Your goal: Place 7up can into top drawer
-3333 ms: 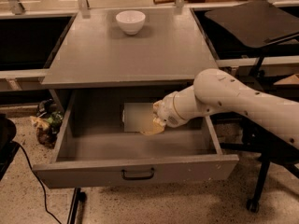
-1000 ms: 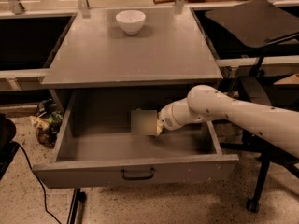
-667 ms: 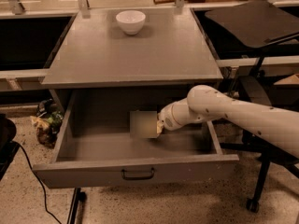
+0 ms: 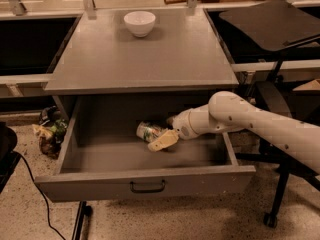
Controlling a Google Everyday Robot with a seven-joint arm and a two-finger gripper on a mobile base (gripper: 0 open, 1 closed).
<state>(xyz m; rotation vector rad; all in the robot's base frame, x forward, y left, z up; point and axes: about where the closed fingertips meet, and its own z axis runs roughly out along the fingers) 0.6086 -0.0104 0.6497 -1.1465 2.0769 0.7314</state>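
Speckled floor (image 4: 190, 219) is spreading beneath everything. At the far left a black cable (image 4: 35, 181) is trailing across it, and a crumpled bundle of wrappers (image 4: 50, 134) is sitting beside the desk's left edge. Moving rightward, the grey desk (image 4: 135, 64) is carrying a white bowl (image 4: 139, 23), which is resting near the middle of its back edge. Below the front edge the top drawer (image 4: 100, 156) is standing pulled out, its dark handle (image 4: 147, 186) hanging centred on the front panel.

The 7up can (image 4: 147, 131) is lying on its side on the drawer floor, roughly under the middle of the desk's front edge. The hand (image 4: 160, 139) is sitting right against the can's right end, low inside the drawer. It is fully open and has let go of the can. The white arm (image 4: 250, 121) is reaching in from the right, over the drawer's right wall.

By the look of it, the placing is nearly finished. To do it well, the hand should be staying fully open while low, then rising straight up and clearing the desk's front edge, since a sideways drag could set the can rolling. Beyond the desk's right edge, a black wheeled stand (image 4: 279, 191) is standing close under the arm.
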